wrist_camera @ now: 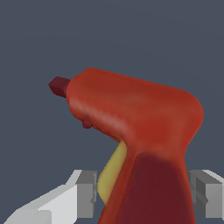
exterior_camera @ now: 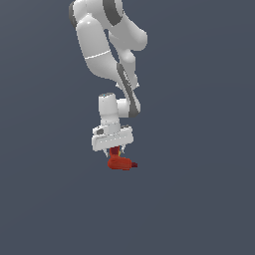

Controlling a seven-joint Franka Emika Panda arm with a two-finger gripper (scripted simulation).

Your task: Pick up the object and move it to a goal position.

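Closest to the wrist camera: red drill-shaped object [wrist_camera: 144, 127], filling most of that view. Rounded orange-red body, small dark maroon nozzle tip pointing away at one end, darker maroon handle running back toward the camera. Small red nub under the body near the nozzle; pale yellow patch tucked in the crook between body and handle.

Flanking the handle, two grey finger pads [wrist_camera: 87, 192] of the gripper [wrist_camera: 144, 194], one on each side, the right one pressed up against the maroon handle, the left one against the pale yellow patch beside it. Closed only as far as the handle's width allows, clamped on the object.

Seen from the exterior view: white Panda arm [exterior_camera: 107, 55] reaching down from the upper part of the picture, wrist pointing straight downward. Gripper [exterior_camera: 115, 151] at its lower end, with the object [exterior_camera: 121, 163] hanging just beneath the white hand, handle up between the fingers, body lying roughly level and nozzle aimed toward the exterior view's right. Hard to tell from this view whether the object is touching any surface; no shadow or edge visible beneath it.

Behind and around everything, plain dark blue-grey background [exterior_camera: 209, 199], uniform in both views.
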